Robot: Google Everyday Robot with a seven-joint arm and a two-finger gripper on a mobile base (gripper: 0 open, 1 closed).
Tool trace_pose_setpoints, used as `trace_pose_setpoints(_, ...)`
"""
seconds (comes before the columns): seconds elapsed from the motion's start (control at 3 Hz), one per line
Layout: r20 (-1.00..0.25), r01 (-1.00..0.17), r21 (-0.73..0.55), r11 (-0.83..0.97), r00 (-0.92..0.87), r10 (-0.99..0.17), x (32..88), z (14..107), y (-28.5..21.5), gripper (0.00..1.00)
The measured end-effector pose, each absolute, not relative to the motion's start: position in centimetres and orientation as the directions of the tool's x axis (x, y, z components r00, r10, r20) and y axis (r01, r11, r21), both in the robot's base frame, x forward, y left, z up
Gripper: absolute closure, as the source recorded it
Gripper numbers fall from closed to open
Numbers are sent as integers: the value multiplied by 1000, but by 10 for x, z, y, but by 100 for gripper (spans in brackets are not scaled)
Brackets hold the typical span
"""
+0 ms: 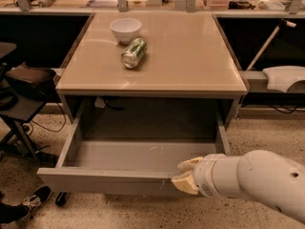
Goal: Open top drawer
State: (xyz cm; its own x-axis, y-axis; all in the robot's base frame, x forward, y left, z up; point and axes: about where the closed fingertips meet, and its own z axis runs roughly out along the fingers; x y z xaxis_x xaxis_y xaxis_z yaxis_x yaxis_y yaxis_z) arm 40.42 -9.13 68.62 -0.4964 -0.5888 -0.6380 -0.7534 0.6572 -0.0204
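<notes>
Gripper (186, 174) nearest, clamped on the front lip of the top drawer (105, 180) toward its right end, the panel's length running left to right across it, the drawer drawn well out from under the table (190, 51) behind.

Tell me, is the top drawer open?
Open: the top drawer is pulled far out, its grey inside showing; the gripper is at its front edge.

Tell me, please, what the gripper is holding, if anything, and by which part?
The gripper holds the wide, shallow grey top drawer by its front panel's top edge, right of centre, fingers on either side.
</notes>
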Motion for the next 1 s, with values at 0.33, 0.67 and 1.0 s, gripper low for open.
trace_pose_setpoints(0.33, -637, -752, -13, 658, -501, -585, 395, 684, -92, 100)
trace_pose_setpoints(0.67, -637, -752, -13, 659, -501, -585, 395, 687, -92, 100)
trace_pose_setpoints(1.0, -637, -752, -7, 660, -505, -582, 387, 685, -93, 100)
